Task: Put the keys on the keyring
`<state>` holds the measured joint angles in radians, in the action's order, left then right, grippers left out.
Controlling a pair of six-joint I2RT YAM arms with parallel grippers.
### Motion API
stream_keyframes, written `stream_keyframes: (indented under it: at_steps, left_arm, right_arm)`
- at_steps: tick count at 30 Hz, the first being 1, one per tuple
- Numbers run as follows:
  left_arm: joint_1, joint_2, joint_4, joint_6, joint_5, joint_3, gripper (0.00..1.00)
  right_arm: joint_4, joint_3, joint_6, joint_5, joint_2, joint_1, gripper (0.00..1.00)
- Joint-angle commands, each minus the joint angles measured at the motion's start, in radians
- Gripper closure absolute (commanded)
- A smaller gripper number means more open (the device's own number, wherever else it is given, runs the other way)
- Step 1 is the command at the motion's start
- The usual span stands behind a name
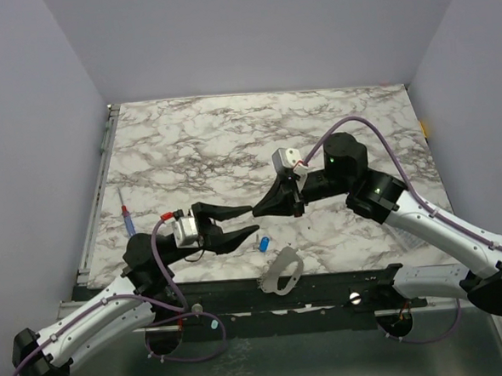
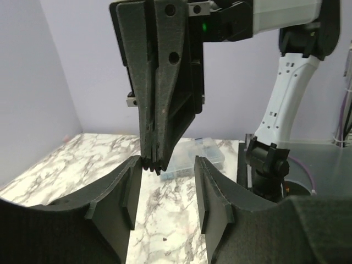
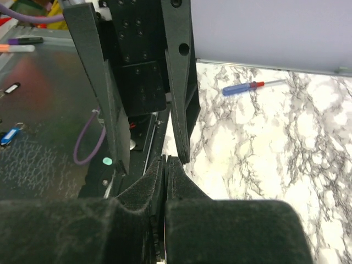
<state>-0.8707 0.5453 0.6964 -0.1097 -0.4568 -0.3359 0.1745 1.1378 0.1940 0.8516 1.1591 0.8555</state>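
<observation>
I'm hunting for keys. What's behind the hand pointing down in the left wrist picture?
A clear plastic box lies on the marble table behind the right hand. The hand covers the box's left end; its contents are too blurred to tell.

The rear half of the marble table (image 1: 230, 130) lies open from side to side, with wide room for either arm. Toward the front centre the way is blocked: the right gripper (image 1: 255, 212), jaws pressed together, pokes its tip into the gap between the parted fingers of the left gripper (image 1: 251, 221), close against one finger. Just in front of them lies a blue-headed key (image 1: 263, 243), and a grey tool sits at the front edge. A screwdriver (image 1: 126, 214) lies by the left edge, well apart — bare marble between.
</observation>
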Motion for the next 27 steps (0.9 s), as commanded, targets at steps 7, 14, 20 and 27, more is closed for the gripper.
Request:
stream_keyframes:
  at_steps: [7, 14, 20, 27]
  left_arm:
    - [-0.003, -0.084, -0.4, 0.003, 0.404, -0.055, 0.51]
    - [-0.002, -0.02, -0.613, -0.161, 0.458, -0.078, 0.48]
    - [-0.011, 0.105, -0.627, -0.307, 0.431, -0.046, 0.5]
    - [-0.055, 0.298, -0.627, -0.372, 0.383, -0.068, 0.52]
  right_arm:
    - [-0.132, -0.19, -0.118, -0.437, -0.062, 0.004, 0.99]
    - [-0.054, -0.33, -0.551, -0.813, -0.048, 0.004, 0.54]
    - [0.198, -0.372, -0.849, -0.939, 0.007, 0.004, 0.33]
    - [0.353, -0.409, -1.07, -0.872, 0.045, 0.004, 0.26]
